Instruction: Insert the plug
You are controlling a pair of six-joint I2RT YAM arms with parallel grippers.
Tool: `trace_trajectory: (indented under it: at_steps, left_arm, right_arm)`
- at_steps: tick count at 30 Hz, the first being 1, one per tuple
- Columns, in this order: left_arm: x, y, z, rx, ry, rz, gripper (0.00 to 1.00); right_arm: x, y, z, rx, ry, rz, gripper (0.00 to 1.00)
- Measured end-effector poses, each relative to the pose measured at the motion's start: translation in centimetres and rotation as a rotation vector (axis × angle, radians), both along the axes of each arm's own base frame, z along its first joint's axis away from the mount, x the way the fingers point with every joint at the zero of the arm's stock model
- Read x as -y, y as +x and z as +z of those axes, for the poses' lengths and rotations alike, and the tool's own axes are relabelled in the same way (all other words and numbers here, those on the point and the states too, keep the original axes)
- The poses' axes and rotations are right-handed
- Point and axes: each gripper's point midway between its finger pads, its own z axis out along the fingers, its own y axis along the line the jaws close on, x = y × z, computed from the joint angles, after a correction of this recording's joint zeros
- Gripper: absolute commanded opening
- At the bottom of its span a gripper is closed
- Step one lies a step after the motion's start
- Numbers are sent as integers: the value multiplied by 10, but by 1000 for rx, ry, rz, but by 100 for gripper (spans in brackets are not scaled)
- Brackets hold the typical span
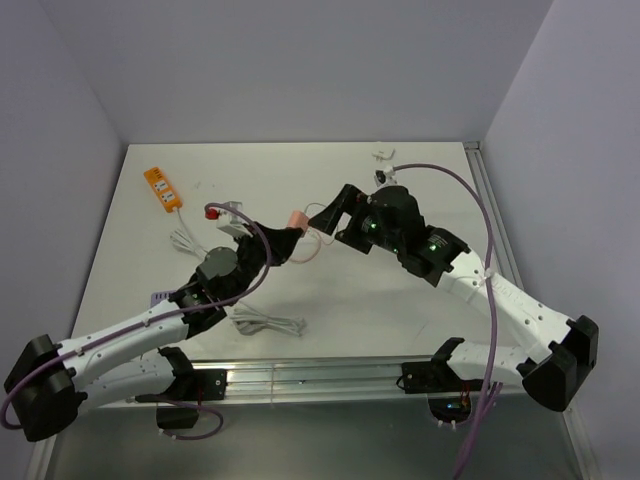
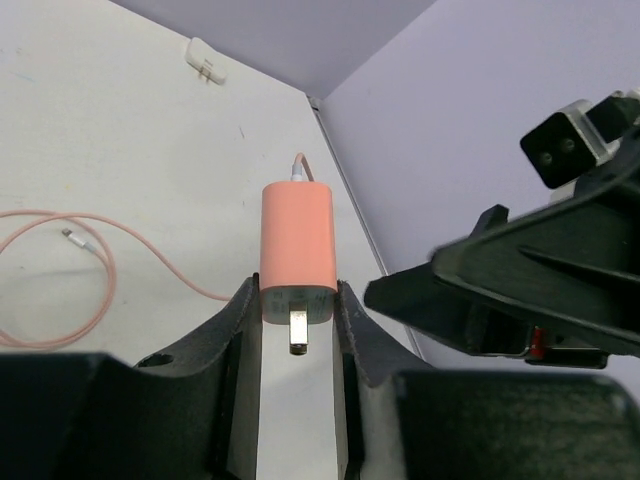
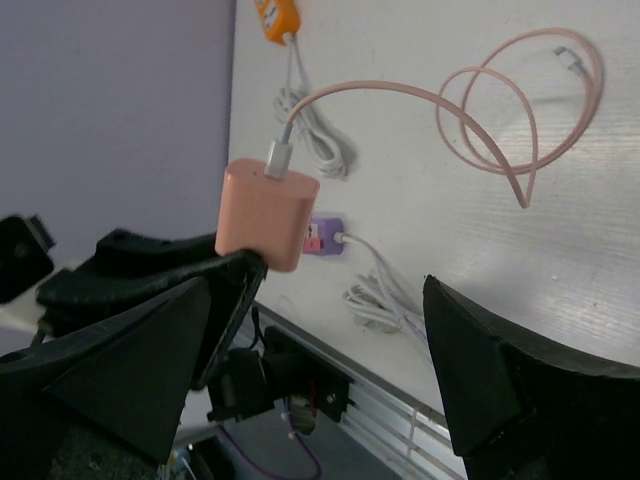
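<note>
The salmon-pink plug is clamped at its base between the fingers of my left gripper, lifted above the table. In the left wrist view the plug sits between the two dark fingers of my left gripper with a metal prong pointing toward the camera. Its pale-pink cord loops on the table. My right gripper is open and empty, just right of the plug. In the right wrist view the plug is above and left of the wide-open right gripper.
An orange power strip lies at the far left, also in the right wrist view. The end of a lilac strip and coiled white cords lie near the front edge. A small white adapter sits at the back.
</note>
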Motion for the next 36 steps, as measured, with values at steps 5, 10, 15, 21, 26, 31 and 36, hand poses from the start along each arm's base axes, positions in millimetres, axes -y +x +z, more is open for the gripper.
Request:
trace_trajectory:
  at_steps: [5, 10, 15, 21, 26, 31, 36]
  left_arm:
    - [-20, -10, 11, 25, -46, -60, 0]
    - [-21, -38, 29, 74, -108, -227, 0]
    - [-10, -63, 35, 87, -121, -380, 1]
    - [-11, -82, 47, 112, -146, -452, 0]
    - [-14, -85, 54, 133, -160, -453, 1]
    - [-10, -87, 50, 114, -156, -476, 1]
    - [-10, -89, 52, 111, -163, -487, 1]
  right_arm:
    - [-2, -19, 26, 134, 46, 154, 81]
    - [-13, -54, 51, 301, 151, 391, 72]
    - [-21, -77, 64, 400, 184, 557, 66]
    - [-21, -88, 69, 442, 193, 628, 56]
    - [-16, -96, 76, 478, 205, 635, 53]
    - [-16, -98, 73, 481, 210, 643, 52]
    - [-19, -96, 67, 464, 217, 640, 52]
